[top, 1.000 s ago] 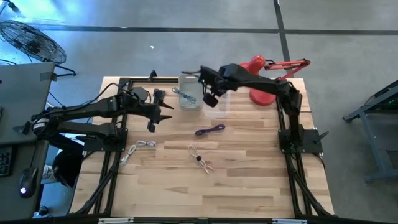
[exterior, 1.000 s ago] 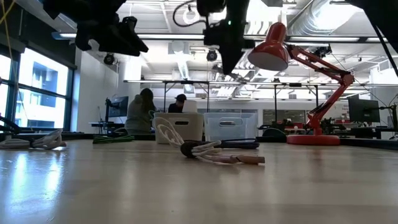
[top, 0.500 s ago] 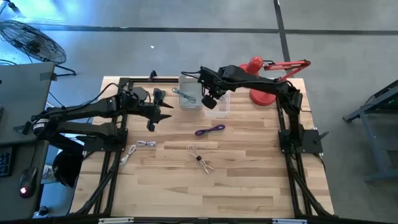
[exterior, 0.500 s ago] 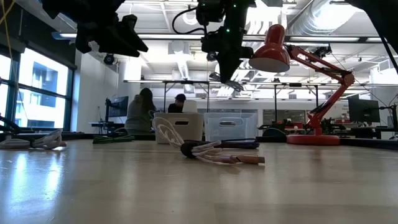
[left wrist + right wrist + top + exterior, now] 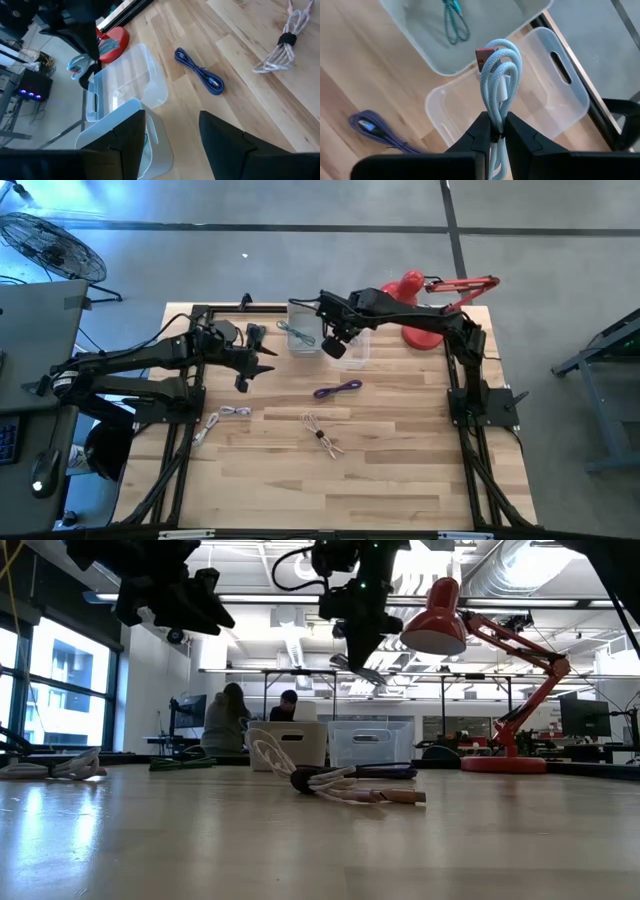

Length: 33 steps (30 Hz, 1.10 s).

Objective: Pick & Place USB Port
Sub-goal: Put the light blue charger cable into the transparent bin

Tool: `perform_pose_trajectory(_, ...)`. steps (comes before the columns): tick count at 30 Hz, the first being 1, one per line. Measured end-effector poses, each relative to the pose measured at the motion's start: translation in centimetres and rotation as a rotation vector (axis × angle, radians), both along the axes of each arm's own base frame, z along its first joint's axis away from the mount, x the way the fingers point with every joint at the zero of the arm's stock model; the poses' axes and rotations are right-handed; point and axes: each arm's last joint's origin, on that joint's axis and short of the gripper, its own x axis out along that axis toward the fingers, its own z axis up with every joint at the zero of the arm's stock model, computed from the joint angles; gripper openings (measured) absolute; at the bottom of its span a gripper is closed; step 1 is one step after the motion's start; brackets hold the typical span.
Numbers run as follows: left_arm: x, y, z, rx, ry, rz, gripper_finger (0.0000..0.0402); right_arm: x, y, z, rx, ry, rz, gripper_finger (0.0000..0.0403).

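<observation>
My right gripper [image 5: 495, 132] is shut on a coiled pale blue cable [image 5: 501, 75] with a red USB plug [image 5: 484, 58]. It hovers above two clear bins at the table's far side [image 5: 334, 343]. One bin [image 5: 415, 45] holds a teal cable [image 5: 452, 22]; the other bin [image 5: 535, 112] looks bare. In the low view the coil [image 5: 358, 668] hangs high over the table. My left gripper [image 5: 247, 370] is open and waits above the table's left part, touching nothing [image 5: 172, 135]. My right gripper pinches the pale blue cable between its two fingers across the bundled strands [image 5: 495, 117] near one end of the coil. The looped end and red plug stick out past the fingertips. The coil is lifted clear of table and bins.
On the wood lie a purple cable [image 5: 338, 389], a white and pink bundle [image 5: 322, 435] and a white cable [image 5: 225, 415]. A red desk lamp [image 5: 420, 320] stands at the far right corner. Black frame rails run along both sides.
My right gripper has carried the coiled cable a little toward the table's left, over the bins, and has tipped so the coil now shows below it in the low view. It has stayed shut on the cable.
</observation>
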Motion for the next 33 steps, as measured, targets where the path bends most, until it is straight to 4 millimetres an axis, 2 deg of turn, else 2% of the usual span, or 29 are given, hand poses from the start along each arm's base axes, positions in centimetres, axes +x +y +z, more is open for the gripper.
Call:
perform_pose_trajectory(9, 0.0, 0.0, -0.1, -0.009, 0.008, 0.002, 0.0182, 0.7, 0.8, 0.1, -0.001, -0.046, 0.032, 0.0028)
perform_pose_trajectory(21, -0.1, 0.0, -0.2, -0.017, 0.021, 0.003, 0.0182, 1.1, 0.1, -0.9, 0.032, -0.033, 0.019, 0.0028)
perform_pose_trajectory(33, -0.1, 0.0, -0.2, -0.017, 0.02, 0.003, 0.0182, 1.0, 0.1, -0.9, 0.034, -0.032, 0.002, 0.0028)
